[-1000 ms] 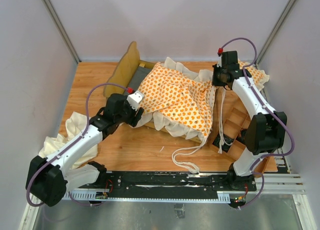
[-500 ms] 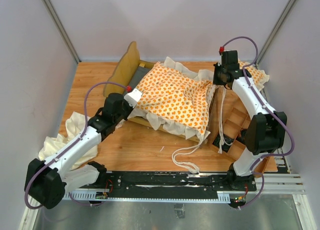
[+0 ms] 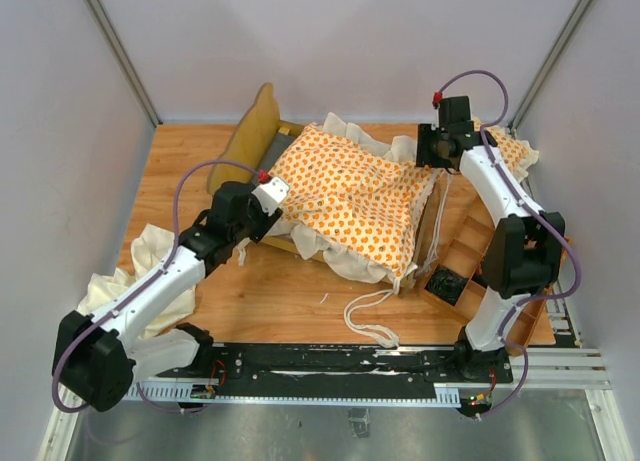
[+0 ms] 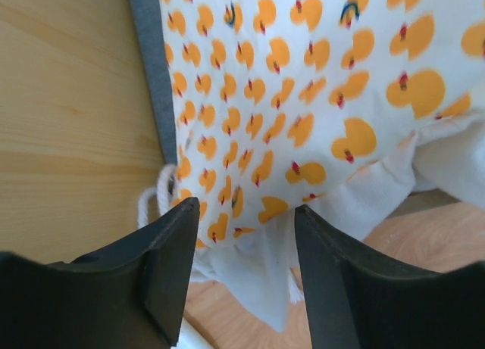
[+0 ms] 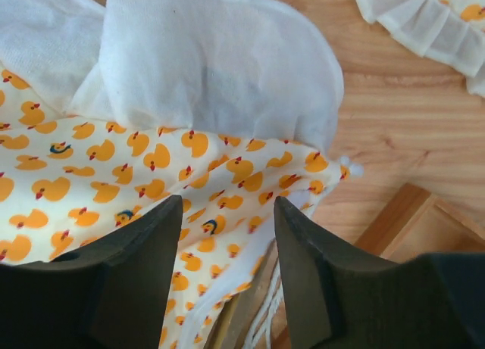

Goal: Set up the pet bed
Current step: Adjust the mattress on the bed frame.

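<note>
The big cushion fills the middle of the table, its loose strings lie in front, a wooden box blocks the right, and the back left corner is free.

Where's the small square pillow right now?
In the top view the small pillow lies at the far right, partly hidden behind the right arm, just right of the big cushion.

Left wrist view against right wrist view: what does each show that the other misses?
Only left wrist: the edge of the grey fabric base and a white tie-string loop. Only right wrist: a ruffled corner of the small pillow and a corner of a light-wood box. Both: the duck-print cushion with its cream ruffle, and an open gripper over it, the left gripper and right gripper respectively.
</note>
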Controlling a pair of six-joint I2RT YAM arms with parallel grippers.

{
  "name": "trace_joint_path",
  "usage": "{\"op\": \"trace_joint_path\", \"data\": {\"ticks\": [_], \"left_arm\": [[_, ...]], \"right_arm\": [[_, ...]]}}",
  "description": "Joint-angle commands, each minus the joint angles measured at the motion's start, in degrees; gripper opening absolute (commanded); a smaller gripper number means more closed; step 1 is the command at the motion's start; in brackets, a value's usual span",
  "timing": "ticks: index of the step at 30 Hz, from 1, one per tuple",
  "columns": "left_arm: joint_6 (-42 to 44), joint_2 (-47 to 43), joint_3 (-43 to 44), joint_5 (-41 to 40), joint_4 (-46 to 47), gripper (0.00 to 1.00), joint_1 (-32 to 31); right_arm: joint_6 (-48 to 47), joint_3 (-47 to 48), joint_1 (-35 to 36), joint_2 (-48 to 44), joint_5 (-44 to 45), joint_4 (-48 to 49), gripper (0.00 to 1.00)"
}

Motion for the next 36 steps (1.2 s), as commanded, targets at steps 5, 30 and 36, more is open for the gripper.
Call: {"op": "trace_joint_path", "data": {"ticks": [5,30,36], "left_arm": [[-16.90,-5.95,9.90,5.91,2.51,0.65,-0.55],[-34.09,40.19,48.39,-4.25,-1.47,0.81,0.14],[-34.57,45.74,48.12,-1.62,0.65,0.82,1.99]], "right_arm": [[2.70,-2.02,2.83,-13.38,1.57,-12.66,0.62],[16.01,-42.15,24.64,-43.44,-3.22,-2.95,0.56],[14.62,-42.82,24.73,-41.47,-0.89,-4.88,0.12]]}}
